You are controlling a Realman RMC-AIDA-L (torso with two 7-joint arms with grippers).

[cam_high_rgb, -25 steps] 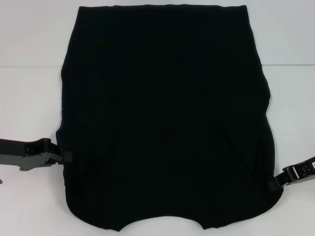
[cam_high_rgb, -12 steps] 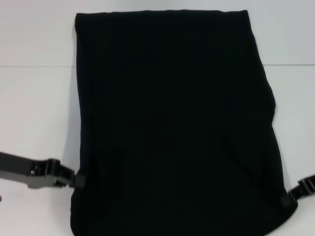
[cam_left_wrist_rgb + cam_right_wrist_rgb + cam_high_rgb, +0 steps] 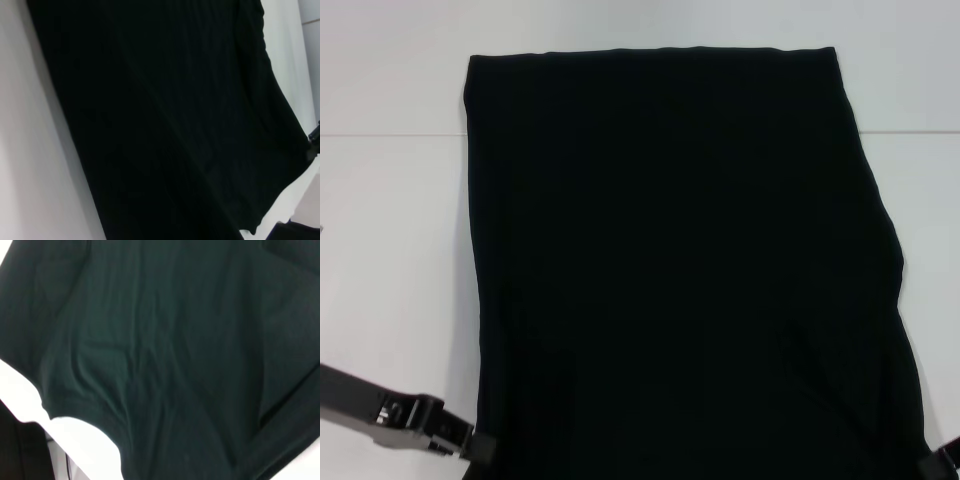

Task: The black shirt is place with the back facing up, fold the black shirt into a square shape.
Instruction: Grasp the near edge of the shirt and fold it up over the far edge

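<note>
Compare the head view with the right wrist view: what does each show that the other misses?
Only the head view shows the black shirt's straight far edge, the left gripper at its near left side, and the right gripper barely in view at the near right corner. Only the right wrist view shows close-up wrinkles and a curved hem edge of the shirt against the white table; no gripper appears there. Both show the plain black fabric lying on the white surface, with no lettering visible.

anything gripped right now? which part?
Both grippers sit at the black shirt: left gripper at its near left edge, right gripper at its near right edge. Both are gripping it.
</note>
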